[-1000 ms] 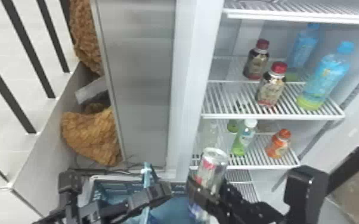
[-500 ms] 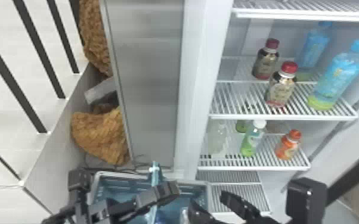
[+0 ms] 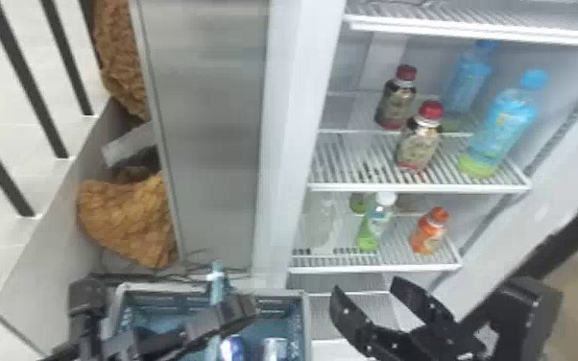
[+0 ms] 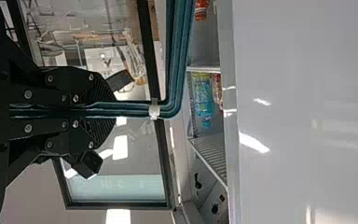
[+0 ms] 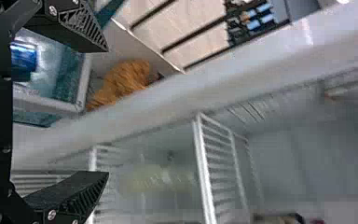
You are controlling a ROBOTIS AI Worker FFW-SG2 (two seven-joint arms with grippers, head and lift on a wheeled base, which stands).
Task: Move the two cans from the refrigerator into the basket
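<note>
Down in the blue basket (image 3: pixel 285 288) lie two cans, a blue can (image 3: pixel 232 348) and a silver can (image 3: pixel 273 346). My left gripper (image 3: pixel 235 314) is above the basket, closed around its teal handle (image 3: pixel 217 283). In the left wrist view the handle (image 4: pixel 179 56) runs between the fingers of my left gripper (image 4: pixel 109 110). Right of the basket, before the lower shelves, my right gripper (image 3: pixel 365 284) is open and holds nothing. In the right wrist view, my right gripper (image 5: pixel 107 112) has its fingers wide apart, with the blue can (image 5: pixel 23 60) inside the basket (image 5: pixel 81 84) beyond them.
The refrigerator's shelves (image 3: pixel 417 186) hold red-capped bottles (image 3: pixel 417 144), tall blue bottles (image 3: pixel 501 125), a green bottle (image 3: pixel 374 225) and an orange bottle (image 3: pixel 428 235). A pale door frame (image 3: pixel 285 144) rises behind the basket. Brown woven material (image 3: pixel 129 216) is at the left.
The can that my right gripper held has gone down into the basket and been let go. My right gripper has moved right, away from the cans. The left one stays at the handle.
</note>
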